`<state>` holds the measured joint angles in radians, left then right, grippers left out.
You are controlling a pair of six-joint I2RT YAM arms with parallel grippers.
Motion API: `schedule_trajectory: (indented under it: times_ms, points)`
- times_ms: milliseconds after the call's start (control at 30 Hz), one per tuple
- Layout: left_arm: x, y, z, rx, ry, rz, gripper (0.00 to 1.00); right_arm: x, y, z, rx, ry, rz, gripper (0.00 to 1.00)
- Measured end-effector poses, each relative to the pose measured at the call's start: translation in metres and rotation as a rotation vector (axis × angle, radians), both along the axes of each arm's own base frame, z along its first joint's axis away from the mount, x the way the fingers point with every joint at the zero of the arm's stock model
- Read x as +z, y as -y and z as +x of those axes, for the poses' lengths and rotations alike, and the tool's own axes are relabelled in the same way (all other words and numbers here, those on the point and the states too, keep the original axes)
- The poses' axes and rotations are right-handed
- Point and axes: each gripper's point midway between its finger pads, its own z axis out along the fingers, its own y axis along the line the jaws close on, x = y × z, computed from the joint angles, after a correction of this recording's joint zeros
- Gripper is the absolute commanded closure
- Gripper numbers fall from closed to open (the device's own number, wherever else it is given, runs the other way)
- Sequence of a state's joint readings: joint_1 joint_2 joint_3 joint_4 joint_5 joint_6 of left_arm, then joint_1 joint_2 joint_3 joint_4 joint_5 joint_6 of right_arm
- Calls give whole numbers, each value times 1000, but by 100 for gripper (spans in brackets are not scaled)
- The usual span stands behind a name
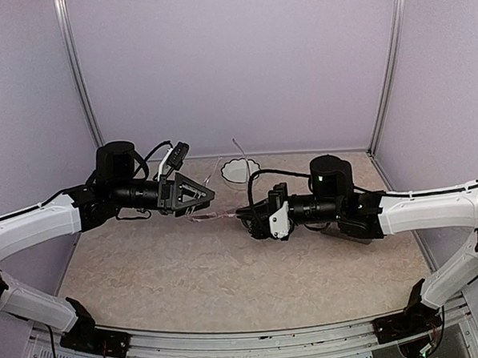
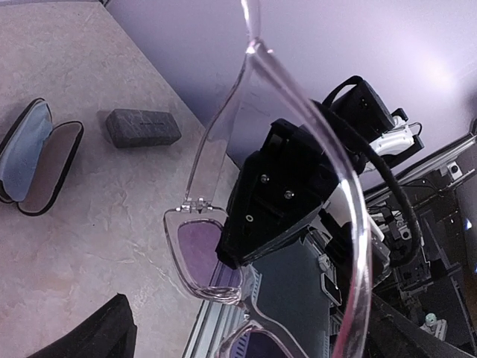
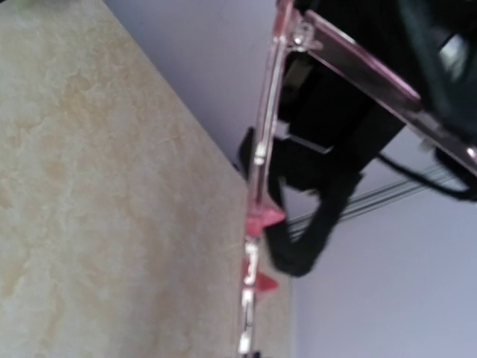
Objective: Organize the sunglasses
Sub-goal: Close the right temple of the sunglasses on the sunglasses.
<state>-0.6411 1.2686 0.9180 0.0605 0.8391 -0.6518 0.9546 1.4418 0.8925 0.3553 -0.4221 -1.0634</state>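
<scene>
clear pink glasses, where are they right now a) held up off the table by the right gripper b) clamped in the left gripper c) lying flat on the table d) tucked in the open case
a: the clear pink glasses hang above the table, their frame pinched by the shut right gripper, while the left gripper is open beside them.

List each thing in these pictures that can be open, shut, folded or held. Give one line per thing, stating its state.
Clear glasses: arms unfolded, held in the air by the right gripper.
Right gripper: shut on the clear glasses.
Left gripper: open, holding nothing.
Black case: lid open, nothing visible inside.
Grey case: closed.
</scene>
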Motion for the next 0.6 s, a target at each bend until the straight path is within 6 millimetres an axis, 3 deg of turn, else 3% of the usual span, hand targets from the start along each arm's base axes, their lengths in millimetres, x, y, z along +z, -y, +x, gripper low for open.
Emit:
schedule_trajectory:
  times_ms: [300,600]
  points:
    - [-3,14,-18,-85,-5,-8,2,20,5,1,-10,112,38,100]
    - [-5,21,-31,-147,-17,-13,6,22,4,2,-22,266,4,100]
